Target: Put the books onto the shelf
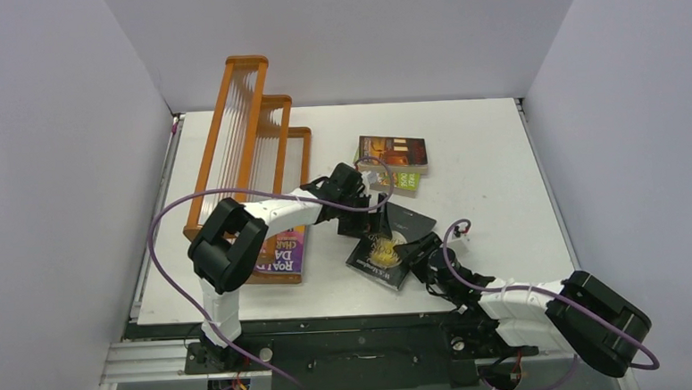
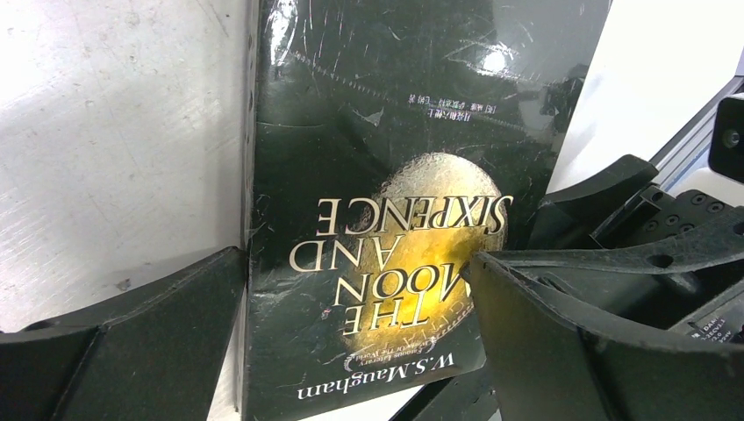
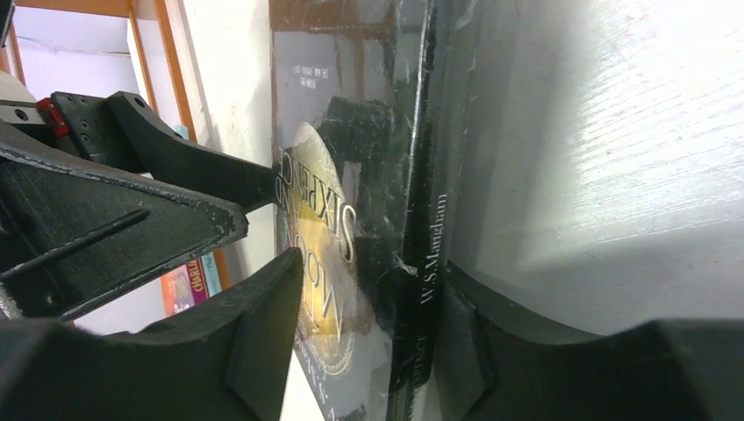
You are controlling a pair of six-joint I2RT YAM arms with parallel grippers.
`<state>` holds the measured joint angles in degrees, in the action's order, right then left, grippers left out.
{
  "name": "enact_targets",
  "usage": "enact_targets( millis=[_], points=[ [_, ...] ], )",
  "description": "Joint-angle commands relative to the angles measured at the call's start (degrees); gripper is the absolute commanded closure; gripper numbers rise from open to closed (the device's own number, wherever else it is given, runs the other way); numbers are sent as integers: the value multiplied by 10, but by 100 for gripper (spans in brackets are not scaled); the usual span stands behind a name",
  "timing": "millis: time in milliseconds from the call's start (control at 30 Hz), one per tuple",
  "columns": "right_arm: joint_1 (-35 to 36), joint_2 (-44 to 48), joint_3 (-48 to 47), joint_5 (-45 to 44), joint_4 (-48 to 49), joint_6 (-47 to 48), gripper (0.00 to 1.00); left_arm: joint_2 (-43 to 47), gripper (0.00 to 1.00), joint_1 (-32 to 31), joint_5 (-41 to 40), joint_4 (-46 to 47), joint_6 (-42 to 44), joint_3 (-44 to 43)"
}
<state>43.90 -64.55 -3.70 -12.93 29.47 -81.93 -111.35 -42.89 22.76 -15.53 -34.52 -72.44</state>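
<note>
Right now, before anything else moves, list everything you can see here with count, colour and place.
shelf: one, orange-brown, three stepped tiers, far left of the table
Roald Dahl book: one, orange-purple, flat at the shelf's near end
black book: one, black with gold emblem, near centre
brown-orange book: one, dark, flat, far centre
green book: one, bright green, at the brown-orange book's near edge, seemingly partly beneath it
table: one, white
left claw: one, black, open, over the black book's cover
right claw: one, black, closing on the black book's spine edge
</note>
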Motion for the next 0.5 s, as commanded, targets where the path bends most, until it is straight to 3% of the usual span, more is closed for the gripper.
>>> enact_targets(
  millis=[0,300,367,400,467],
  points=[
    [2,-2,3,6,14,-15,55,23,4,-22,56,34,-15,1],
    [-39,92,21,-4,-55,3,62,26,4,-10,52,18,-4,1],
    [-56,113,27,11,-51,13,82,29,4,-10,51,13,0,-2],
    [-61,126,28,17,-50,16,100,32,4,-10,50,11,3,-6],
    [-70,145,22,36,-53,30,100,37,4,-11,47,3,7,-13]
  ],
)
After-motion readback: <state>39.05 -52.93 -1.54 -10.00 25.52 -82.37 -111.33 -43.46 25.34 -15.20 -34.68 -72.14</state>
